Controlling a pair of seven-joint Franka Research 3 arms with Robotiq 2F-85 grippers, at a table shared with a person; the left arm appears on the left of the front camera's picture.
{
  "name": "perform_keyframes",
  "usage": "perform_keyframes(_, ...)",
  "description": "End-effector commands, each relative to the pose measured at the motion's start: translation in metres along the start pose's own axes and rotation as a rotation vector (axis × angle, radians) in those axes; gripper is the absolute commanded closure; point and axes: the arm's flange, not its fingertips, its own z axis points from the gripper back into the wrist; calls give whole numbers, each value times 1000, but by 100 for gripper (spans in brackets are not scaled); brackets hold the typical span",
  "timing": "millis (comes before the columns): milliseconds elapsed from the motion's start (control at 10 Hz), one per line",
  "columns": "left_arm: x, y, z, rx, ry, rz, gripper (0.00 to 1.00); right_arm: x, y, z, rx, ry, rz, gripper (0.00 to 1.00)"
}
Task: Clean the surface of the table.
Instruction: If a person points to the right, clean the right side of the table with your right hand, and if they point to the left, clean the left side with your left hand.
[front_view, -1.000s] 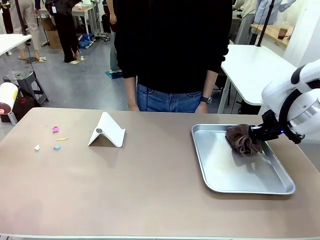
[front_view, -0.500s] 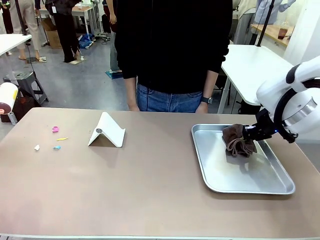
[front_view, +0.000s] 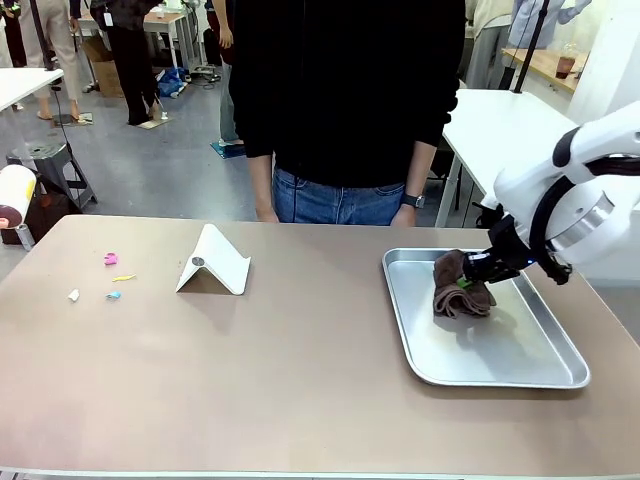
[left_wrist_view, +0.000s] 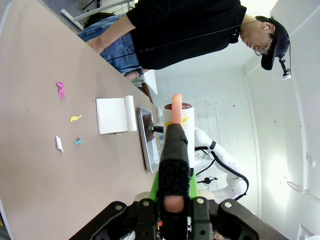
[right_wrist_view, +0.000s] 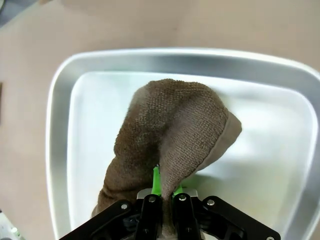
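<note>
**Left claw** (left_wrist_view: 174, 192): closed on a black rough-surfaced bar (left_wrist_view: 174, 150) with a peach tip. What kind of tool this is cannot be told.

**Layout.** The debris lies at the left end of the matte brownish-taupe counter (front_view: 300, 380). It consists of a pink scrap (front_view: 111, 258), a yellow scrap (front_view: 124, 277), a white scrap (front_view: 74, 295) and a blue scrap (front_view: 114, 295), all close together. Just to their right, a white folded card stand (front_view: 213, 263) sits tent-wise. The middle of the counter is bare, and a person (front_view: 345, 100) stands at its far edge. A silver metal tray (front_view: 500, 378) lies at the right end.

**Right claw** (front_view: 478, 270): clamped on a bunched brown terry cloth (front_view: 455, 295), which rests on the tray's floor.

**Step in hand (judged).** Wipe the tray's floor with the cloth, sliding it left.
- Afterwards, raise the cloth until its hanging folds clear the raised tray rim; otherwise they may drag and shift the tray.
- Then travel left over the bare middle, where room is widest.

**Edges and clearance.**
- The card stand looks light, so pass in front of it and do not brush it.
- Wipe the scraps inward, away from the left and near edges.
- Stop each stroke short of the far edge and the person's hands.
</note>
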Motion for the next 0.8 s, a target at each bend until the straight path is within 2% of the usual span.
perform_keyframes(0,-2,-5,0,-2,1,-6,100,5,13,-12,72,18,47,93)
perform_keyframes(400,-2,-5,0,-2,1,-6,100,4,29,-12,219,33,79,93)
perform_keyframes(700,-2,-5,0,-2,1,-6,100,-6,18,42,378,-67,80,93)
